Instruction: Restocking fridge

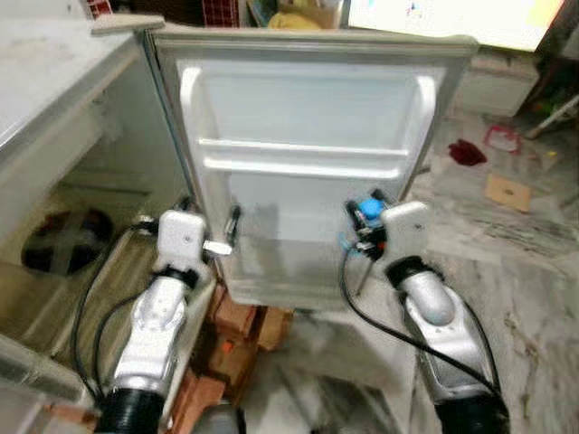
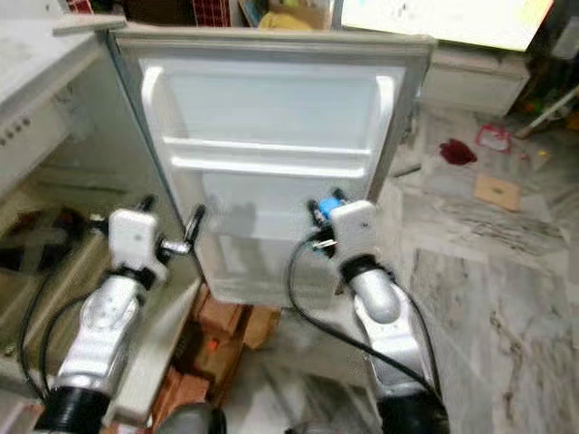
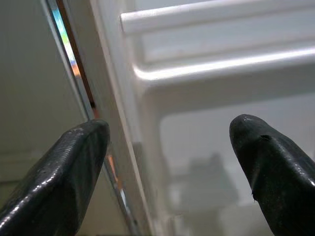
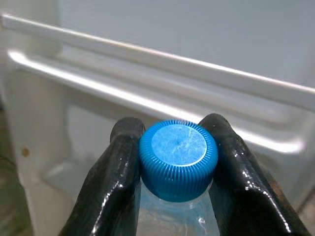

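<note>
The left gripper (image 3: pixel 167 162) is at 9 o'clock, its fingers (image 3: pixel 59 182) spread wide on either side of the inner edge of the open fridge door (image 1: pixel 308 117), touching nothing. At 3 o'clock the right gripper (image 4: pixel 177 147) is clamped on the bottle (image 4: pixel 174 211) just under its blue cap (image 4: pixel 178 157). The bottle's long axis lies across the fingers, and the cap points up.
</note>
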Robot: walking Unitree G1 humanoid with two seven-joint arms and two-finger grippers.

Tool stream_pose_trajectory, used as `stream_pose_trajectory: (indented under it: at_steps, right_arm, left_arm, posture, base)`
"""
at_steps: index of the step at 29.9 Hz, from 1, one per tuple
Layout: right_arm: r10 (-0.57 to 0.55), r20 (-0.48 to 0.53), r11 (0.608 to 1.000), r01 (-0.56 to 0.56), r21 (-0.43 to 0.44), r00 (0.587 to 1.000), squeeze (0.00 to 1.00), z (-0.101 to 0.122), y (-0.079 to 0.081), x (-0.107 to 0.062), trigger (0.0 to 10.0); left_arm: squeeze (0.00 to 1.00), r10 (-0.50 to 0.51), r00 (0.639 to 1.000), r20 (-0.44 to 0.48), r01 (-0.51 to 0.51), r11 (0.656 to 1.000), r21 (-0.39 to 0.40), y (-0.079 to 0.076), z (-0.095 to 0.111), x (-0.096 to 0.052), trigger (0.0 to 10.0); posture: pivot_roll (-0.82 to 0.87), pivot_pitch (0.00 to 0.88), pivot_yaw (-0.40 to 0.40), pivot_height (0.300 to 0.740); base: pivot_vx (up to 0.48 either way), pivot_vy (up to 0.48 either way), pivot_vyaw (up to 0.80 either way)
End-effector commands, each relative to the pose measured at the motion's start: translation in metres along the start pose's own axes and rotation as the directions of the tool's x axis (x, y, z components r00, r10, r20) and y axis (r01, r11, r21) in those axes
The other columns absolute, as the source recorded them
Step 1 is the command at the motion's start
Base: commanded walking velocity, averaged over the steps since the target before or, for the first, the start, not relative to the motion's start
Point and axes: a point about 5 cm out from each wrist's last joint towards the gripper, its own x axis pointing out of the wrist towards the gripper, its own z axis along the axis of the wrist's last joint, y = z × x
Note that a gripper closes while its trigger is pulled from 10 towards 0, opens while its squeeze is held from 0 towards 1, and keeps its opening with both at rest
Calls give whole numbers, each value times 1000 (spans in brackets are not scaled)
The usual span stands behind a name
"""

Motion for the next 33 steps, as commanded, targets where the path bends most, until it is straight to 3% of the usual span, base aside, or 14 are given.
stream_pose_trajectory:
  at_steps: [1, 13, 25, 33]
  right_arm:
    - [-27, 15, 999, 27, -18, 1000, 0, 2, -8, -3, 10000]
    - [12, -16, 1000, -11, 27, 1000, 0, -7, 2, -7, 10000]
    - [-6, -51, 999, 8, 40, 999, 0, -18, -1, -10, 10000]
    - [-11, -60, 999, 14, 40, 998, 0, -22, -1, -11, 10000]
  left_arm:
    - [0, -18, 1000, 8, 18, 1000, -6, -5, 1, 0, 10000]
    - [0, -19, 1000, -20, 19, 1000, 3, 1, -5, -8, 10000]
    - [0, 40, 998, -50, -41, 999, -25, 5, -10, -8, 10000]
    - [0, 64, 996, -63, -66, 997, -25, 9, -12, -7, 10000]
  posture:
    - [-6, 0, -11, 740]
    - [-1, 1, -9, 740]
    - [-2, 1, -3, 660]
    - [-1, 0, -3, 635]
  base:
    - [0, 0, 0]
    - [0, 0, 0]
    - [0, 0, 0]
    - [0, 0, 0]
